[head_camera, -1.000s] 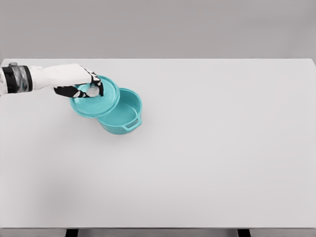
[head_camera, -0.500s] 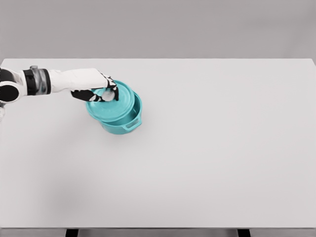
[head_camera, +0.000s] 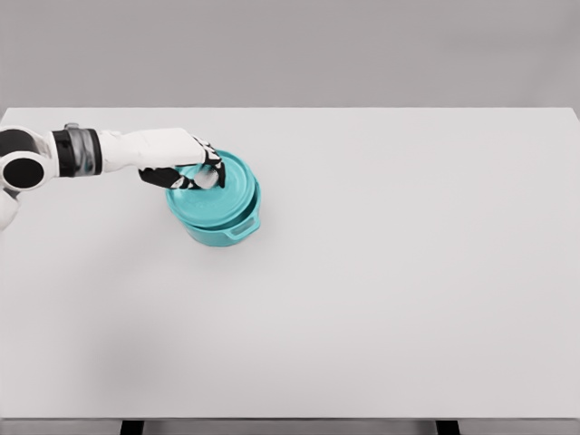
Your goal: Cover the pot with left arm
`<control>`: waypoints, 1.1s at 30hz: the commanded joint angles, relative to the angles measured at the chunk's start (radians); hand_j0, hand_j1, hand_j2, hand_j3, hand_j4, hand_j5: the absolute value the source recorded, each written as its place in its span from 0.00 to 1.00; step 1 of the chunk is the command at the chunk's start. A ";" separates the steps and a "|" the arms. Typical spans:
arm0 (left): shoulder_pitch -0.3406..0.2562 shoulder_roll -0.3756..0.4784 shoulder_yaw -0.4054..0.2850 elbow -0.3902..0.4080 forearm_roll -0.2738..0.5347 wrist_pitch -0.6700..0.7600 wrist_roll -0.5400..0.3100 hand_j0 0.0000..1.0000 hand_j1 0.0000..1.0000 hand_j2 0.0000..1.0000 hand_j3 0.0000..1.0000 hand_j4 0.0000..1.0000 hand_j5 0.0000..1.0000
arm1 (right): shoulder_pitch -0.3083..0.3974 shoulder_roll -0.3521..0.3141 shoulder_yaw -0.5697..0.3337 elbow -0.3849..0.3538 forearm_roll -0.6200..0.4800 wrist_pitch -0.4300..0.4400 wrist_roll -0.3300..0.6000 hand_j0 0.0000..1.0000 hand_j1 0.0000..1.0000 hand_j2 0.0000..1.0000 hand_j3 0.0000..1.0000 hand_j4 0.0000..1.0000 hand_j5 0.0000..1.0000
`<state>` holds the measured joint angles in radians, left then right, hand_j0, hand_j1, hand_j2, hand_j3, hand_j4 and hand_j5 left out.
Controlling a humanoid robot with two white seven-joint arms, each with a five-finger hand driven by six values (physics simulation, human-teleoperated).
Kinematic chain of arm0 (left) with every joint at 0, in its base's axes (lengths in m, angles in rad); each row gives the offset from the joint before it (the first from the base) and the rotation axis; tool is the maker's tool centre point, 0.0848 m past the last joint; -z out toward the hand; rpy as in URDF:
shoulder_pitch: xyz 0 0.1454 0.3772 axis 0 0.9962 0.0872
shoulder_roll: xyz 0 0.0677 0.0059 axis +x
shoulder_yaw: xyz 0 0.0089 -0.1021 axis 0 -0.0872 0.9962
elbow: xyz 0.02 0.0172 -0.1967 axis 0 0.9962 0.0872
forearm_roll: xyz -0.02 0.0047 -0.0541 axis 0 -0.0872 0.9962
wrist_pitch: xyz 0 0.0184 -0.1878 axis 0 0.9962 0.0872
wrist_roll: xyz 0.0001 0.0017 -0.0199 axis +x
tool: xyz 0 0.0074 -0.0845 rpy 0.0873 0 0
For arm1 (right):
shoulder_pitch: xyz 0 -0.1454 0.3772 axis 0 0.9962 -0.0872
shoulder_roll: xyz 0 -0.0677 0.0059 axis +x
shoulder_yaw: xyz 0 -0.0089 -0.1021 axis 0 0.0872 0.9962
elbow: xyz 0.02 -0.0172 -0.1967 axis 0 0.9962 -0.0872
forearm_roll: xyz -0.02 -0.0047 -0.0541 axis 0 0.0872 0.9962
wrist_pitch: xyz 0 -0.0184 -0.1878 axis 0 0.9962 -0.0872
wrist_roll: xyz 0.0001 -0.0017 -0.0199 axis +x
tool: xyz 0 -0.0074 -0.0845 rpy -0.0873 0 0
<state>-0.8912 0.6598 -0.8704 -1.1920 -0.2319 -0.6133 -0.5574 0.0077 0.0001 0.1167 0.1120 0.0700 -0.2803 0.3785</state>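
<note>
While the lid is sitting almost square over the pot, the scene is reading like this from left to right:

Left arm: it is coming in from the left edge and reaching across the table toward the pot.

Left hand: its fingers are curled around the pale knob on top of the lid, pinching it between fingertips; it is gripping, not spread.

Lid: teal and round, it is lying over the mouth of the pot, looking close to level. Whether it is resting on the rim or hanging just above it is too fine to tell.

Pot: teal, standing upright on the left half of the table, toward the far side, one small handle facing the camera. A crescent of its opening is still showing at the lower right, under the lid's edge.

Right arm: not showing anywhere.

Progress: the covering itself is looking nearly done.

Remaining: by my judgement, settling the lid, letting go of the knob, and drawing the hand clear without dragging the lid off centre.
</note>
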 commanded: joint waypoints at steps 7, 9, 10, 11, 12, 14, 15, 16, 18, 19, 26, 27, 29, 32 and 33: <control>-0.009 0.001 -0.032 0.002 0.008 0.002 -0.003 0.52 0.52 0.52 0.52 0.52 0.52 | 0.000 0.000 0.000 0.000 0.001 0.000 0.000 1.00 1.00 1.00 1.00 1.00 1.00; -0.011 0.001 -0.032 0.002 0.008 0.002 -0.003 0.52 0.52 0.52 0.52 0.52 0.52 | 0.000 0.000 0.000 0.000 0.001 0.000 0.000 1.00 1.00 1.00 1.00 1.00 1.00; -0.011 0.001 -0.032 0.000 0.008 0.002 -0.001 0.55 0.55 0.55 0.55 0.55 0.55 | 0.000 0.000 0.000 0.000 0.001 0.000 0.000 1.00 1.00 1.00 1.00 1.00 1.00; -0.011 0.000 -0.030 0.000 0.008 0.002 0.001 0.67 0.67 0.67 0.67 0.67 0.67 | 0.000 0.000 0.000 0.000 0.001 0.000 0.000 1.00 1.00 1.00 1.00 1.00 1.00; -0.011 0.000 -0.030 0.000 0.008 0.002 0.001 0.68 0.68 0.68 0.68 0.68 0.68 | 0.000 0.000 0.000 0.000 0.001 0.000 0.000 1.00 1.00 1.00 1.00 1.00 1.00; -0.011 0.000 -0.030 0.000 0.009 0.002 0.002 0.84 0.84 0.84 0.84 0.84 0.84 | 0.000 0.000 0.000 0.000 0.001 0.000 0.000 1.00 1.00 1.00 1.00 1.00 1.00; -0.011 0.000 -0.030 0.000 0.009 0.002 0.002 0.89 0.89 0.89 0.89 0.89 0.89 | 0.000 0.000 0.000 0.000 0.001 0.000 0.000 1.00 1.00 1.00 1.00 1.00 1.00; -0.011 0.000 -0.028 -0.001 0.009 0.002 0.002 0.93 0.93 0.93 0.93 0.93 0.93 | 0.000 0.000 0.000 0.000 0.001 0.000 0.000 1.00 1.00 1.00 1.00 1.00 1.00; -0.012 -0.002 -0.028 -0.001 0.011 0.002 0.004 0.96 0.96 0.96 0.96 0.96 0.96 | 0.000 0.000 0.000 0.000 0.001 0.000 0.000 1.00 1.00 1.00 1.00 1.00 1.00; -0.011 -0.002 -0.028 -0.001 0.011 0.002 0.004 0.97 0.97 0.97 0.97 0.97 0.97 | 0.000 0.000 0.000 0.000 0.001 0.000 0.000 1.00 1.00 1.00 1.00 1.00 1.00; -0.012 -0.003 -0.024 -0.003 0.016 0.002 0.004 1.00 1.00 1.00 1.00 1.00 1.00 | 0.000 0.000 0.000 0.000 0.001 0.000 0.000 1.00 1.00 1.00 1.00 1.00 1.00; -0.012 -0.003 -0.024 -0.003 0.017 0.002 0.004 1.00 1.00 1.00 1.00 1.00 1.00 | 0.000 0.000 0.000 0.000 0.001 0.000 0.000 1.00 1.00 1.00 1.00 1.00 1.00; -0.012 -0.003 -0.022 -0.003 0.017 0.002 0.004 1.00 1.00 1.00 1.00 1.00 1.00 | 0.000 0.000 0.000 0.000 0.001 0.000 0.000 1.00 1.00 1.00 1.00 1.00 1.00; -0.014 -0.002 -0.021 -0.003 0.019 0.002 0.004 1.00 1.00 1.00 1.00 1.00 1.00 | 0.000 0.000 0.000 0.000 0.001 0.000 0.000 1.00 1.00 1.00 1.00 1.00 1.00; -0.014 -0.002 -0.021 -0.003 0.019 0.002 0.004 1.00 1.00 1.00 1.00 1.00 1.00 | 0.000 0.000 0.000 0.000 0.001 0.000 0.000 1.00 1.00 1.00 1.00 1.00 1.00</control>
<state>-0.9051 0.6575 -0.8922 -1.1947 -0.2124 -0.6104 -0.5525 0.0077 0.0001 0.1167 0.1120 0.0700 -0.2802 0.3785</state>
